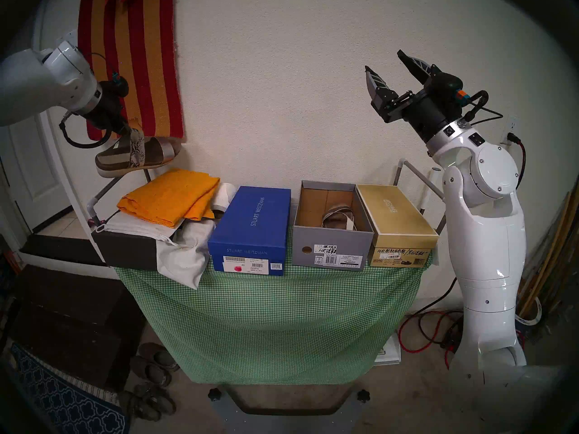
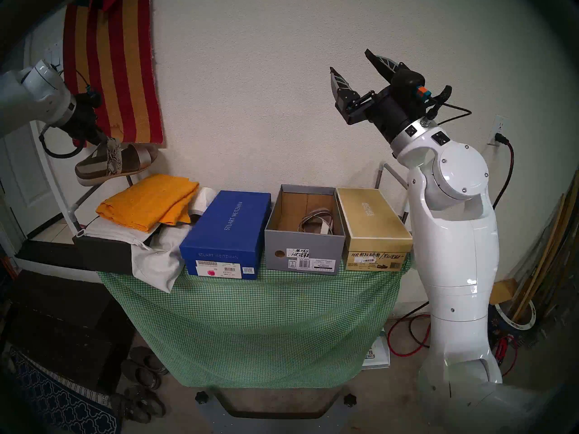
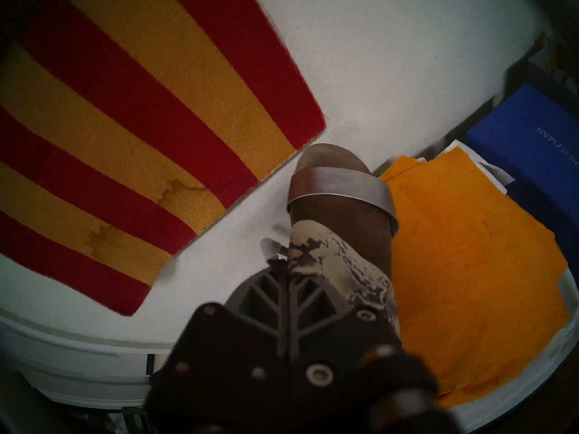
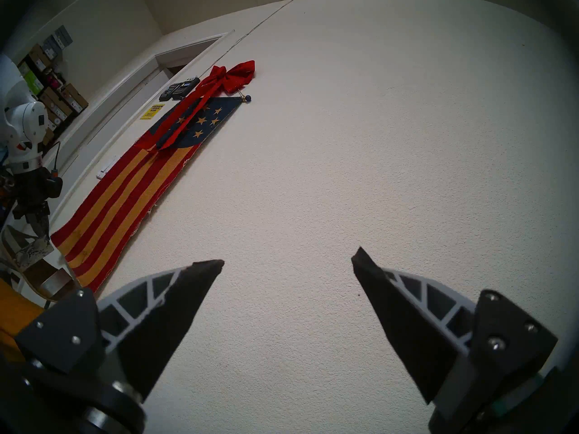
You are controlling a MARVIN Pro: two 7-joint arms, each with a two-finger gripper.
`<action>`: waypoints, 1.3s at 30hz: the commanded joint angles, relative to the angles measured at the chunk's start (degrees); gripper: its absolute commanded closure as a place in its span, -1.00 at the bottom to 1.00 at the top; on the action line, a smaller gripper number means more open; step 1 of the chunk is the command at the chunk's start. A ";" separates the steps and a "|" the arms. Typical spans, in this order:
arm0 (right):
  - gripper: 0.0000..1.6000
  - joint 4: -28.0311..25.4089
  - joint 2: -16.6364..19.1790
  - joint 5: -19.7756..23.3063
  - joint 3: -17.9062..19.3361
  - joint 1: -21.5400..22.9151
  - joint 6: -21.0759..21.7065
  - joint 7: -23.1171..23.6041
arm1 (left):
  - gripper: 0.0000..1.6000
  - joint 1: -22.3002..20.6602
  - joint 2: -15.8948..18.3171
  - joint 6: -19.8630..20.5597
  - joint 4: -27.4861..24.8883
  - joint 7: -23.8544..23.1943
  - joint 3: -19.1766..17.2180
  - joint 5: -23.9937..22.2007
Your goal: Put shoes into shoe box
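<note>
One sandal (image 1: 138, 157) (image 2: 114, 164) hangs in the air at the far left, above the orange cloth, with its toe to the right. My left gripper (image 1: 127, 130) (image 2: 105, 139) is shut on its snakeskin strap (image 3: 338, 267). The other sandal (image 1: 340, 219) (image 2: 316, 225) lies inside the open grey shoe box (image 1: 329, 251) (image 2: 300, 255), which stands between a blue box and a gold box. My right gripper (image 1: 387, 68) (image 2: 352, 67) (image 4: 288, 261) is raised high at the right, open and empty, pointing at the wall.
A blue box (image 1: 253, 226) stands left of the grey one, a gold box (image 1: 398, 223) right of it. An orange cloth (image 1: 169, 198) lies on a white bag and a dark box at the left. A striped flag (image 1: 131, 60) hangs on the wall behind the left arm.
</note>
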 commanded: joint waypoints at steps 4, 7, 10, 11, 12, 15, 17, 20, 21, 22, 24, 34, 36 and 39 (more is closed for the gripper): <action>-1.00 -0.04 0.11 -0.11 -0.06 0.11 0.01 0.05 | 1.00 -5.50 -3.82 1.47 -8.37 4.80 -4.53 0.09; -1.00 -0.04 0.13 -0.13 -0.07 0.13 0.02 0.06 | 1.00 -6.86 -2.67 2.84 -11.28 8.02 -4.62 -0.13; -1.00 -0.04 0.14 -0.15 -0.08 0.14 0.03 0.06 | 1.00 -7.56 -1.78 3.90 -13.29 10.84 -4.80 -0.51; -1.00 -0.04 0.14 -0.15 -0.08 0.14 0.03 0.06 | 1.00 -7.72 -1.46 4.29 -13.96 11.97 -4.93 -0.74; -1.00 -0.04 0.15 -0.15 -0.09 0.14 0.03 0.06 | 1.00 -7.78 -1.27 4.52 -14.34 12.69 -5.03 -0.92; -1.00 -0.04 0.15 -0.16 -0.09 0.14 0.04 0.06 | 1.00 -7.29 -1.46 5.71 -14.25 14.53 -5.53 -1.96; -1.00 -0.04 0.15 -0.16 -0.09 0.14 0.04 0.06 | 1.00 -5.69 -2.17 6.00 -12.06 13.35 -6.99 -4.55; -1.00 -0.04 0.15 -0.15 -0.09 0.14 0.03 0.06 | 1.00 -4.02 -3.55 5.90 -10.26 13.58 -9.22 -7.67; -1.00 -0.04 0.15 -0.15 -0.09 0.14 0.03 0.06 | 1.00 -4.02 -3.55 5.90 -10.26 13.58 -9.22 -7.67; -1.00 -0.04 0.14 -0.14 -0.08 0.14 0.03 0.06 | 1.00 -4.24 -4.90 6.33 -11.53 14.30 -10.41 -8.54; -1.00 -0.04 0.14 -0.14 -0.08 0.13 0.02 0.06 | 1.00 -4.28 -5.36 6.14 -12.30 14.19 -11.07 -9.02; -1.00 -0.04 0.14 -0.13 -0.08 0.13 0.02 0.06 | 1.00 2.99 -10.22 3.61 -14.37 15.83 -16.94 -16.16; -1.00 -0.09 -0.52 0.51 -0.15 0.37 0.64 -0.18 | 1.00 4.53 -11.83 2.54 -14.24 16.58 -16.18 -16.24; -1.00 -0.50 -1.34 1.50 -0.59 1.28 2.85 -0.36 | 1.00 5.48 -12.87 1.47 -14.02 17.07 -15.62 -16.92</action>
